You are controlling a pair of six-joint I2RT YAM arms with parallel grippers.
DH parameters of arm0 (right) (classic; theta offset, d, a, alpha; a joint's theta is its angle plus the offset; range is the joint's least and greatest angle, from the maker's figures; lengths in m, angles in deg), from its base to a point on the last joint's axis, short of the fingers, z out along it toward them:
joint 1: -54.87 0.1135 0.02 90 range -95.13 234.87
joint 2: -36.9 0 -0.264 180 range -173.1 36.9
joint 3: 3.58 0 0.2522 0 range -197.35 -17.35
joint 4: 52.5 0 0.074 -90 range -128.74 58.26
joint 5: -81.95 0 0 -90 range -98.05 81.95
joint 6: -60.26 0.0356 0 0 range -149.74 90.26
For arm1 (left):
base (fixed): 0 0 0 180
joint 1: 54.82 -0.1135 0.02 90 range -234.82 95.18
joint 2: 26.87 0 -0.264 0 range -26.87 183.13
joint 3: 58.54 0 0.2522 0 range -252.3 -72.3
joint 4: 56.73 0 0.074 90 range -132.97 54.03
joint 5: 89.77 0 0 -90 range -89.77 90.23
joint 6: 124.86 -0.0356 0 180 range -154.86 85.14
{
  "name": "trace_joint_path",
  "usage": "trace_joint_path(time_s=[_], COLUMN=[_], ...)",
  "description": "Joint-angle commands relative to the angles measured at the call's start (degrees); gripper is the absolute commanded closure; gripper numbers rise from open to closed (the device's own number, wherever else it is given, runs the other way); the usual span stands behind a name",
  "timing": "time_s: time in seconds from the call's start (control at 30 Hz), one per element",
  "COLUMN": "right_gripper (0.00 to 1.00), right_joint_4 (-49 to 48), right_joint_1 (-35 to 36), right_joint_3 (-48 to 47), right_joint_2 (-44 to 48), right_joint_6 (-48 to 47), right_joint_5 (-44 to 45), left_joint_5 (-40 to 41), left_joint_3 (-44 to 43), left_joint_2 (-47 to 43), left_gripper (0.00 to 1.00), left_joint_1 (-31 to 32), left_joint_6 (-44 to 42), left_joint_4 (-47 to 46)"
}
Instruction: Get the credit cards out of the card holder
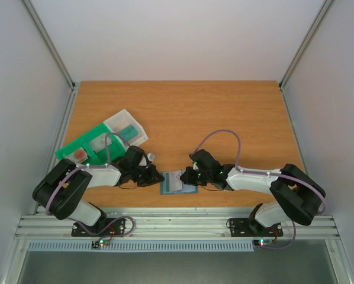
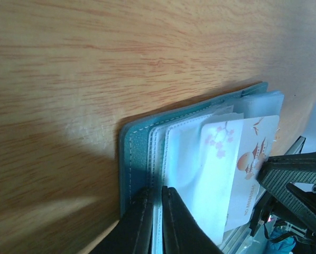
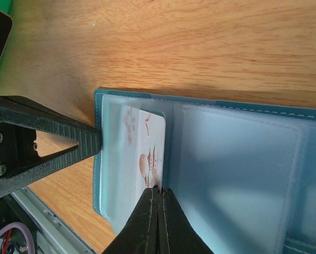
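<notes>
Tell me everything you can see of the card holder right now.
The card holder lies open and flat on the wooden table near its front edge, between the arms. It is teal, stitched, leather-like, with clear plastic sleeves inside. A whitish credit card with pinkish print sticks partway out of one sleeve. The left fingers are just parting over one edge; the right fingers pinch the card.
</notes>
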Motion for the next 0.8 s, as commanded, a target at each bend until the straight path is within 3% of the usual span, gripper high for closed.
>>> trace_joint_path(time_s=[0.0,0.33,0.77], right_gripper=[0.99,0.99,0.99], right_joint_4=[1.3,7.3,5.3], right_joint_1=[-0.5,-0.8,-0.8], right_joint_3=[0.9,1.9,1.1], right_joint_2=[2.5,8.9,14.8], right_joint_6=[-1.6,-4.2,1.3], right_joint_5=[0.3,1.2,-2.8], left_joint_5=[1.7,0.6,-1.8], left_joint_3=[0.9,-1.2,0.5], left_joint_2=[-0.8,-8.7,-21.4], left_gripper=[0.91,0.63,0.38], left_joint_1=[0.3,0.3,0.3], left_joint_6=[1.1,2.0,10.1], left_joint_4=[1.4,5.6,2.1])
